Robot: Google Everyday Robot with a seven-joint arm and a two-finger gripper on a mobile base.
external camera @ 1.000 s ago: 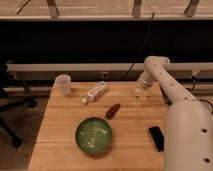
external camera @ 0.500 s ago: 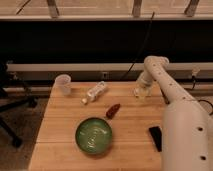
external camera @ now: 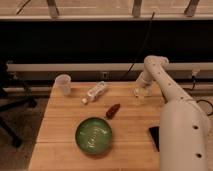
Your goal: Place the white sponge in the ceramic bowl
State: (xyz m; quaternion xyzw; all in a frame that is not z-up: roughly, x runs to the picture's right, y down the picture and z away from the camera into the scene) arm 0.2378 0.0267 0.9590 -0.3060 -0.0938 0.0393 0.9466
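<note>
The green ceramic bowl [external camera: 94, 135] stands on the wooden table [external camera: 60, 125], front centre, with nothing in it. My gripper [external camera: 140, 92] reaches down toward the tabletop at the back right, far from the bowl. A small pale patch right at the gripper's tip looks like the white sponge [external camera: 142, 96]; the gripper mostly covers it, and I cannot tell whether it is held.
A translucent plastic cup [external camera: 63, 84] stands at the back left. A clear bottle with a white label [external camera: 96, 92] lies at the back centre. A dark reddish-brown item [external camera: 113, 110] lies between bottle and bowl. A black phone [external camera: 154, 137] lies at the right, partly behind my arm.
The gripper stays at the same spot at the back right. The near part of my arm has shifted slightly. Nothing on the table has moved.
</note>
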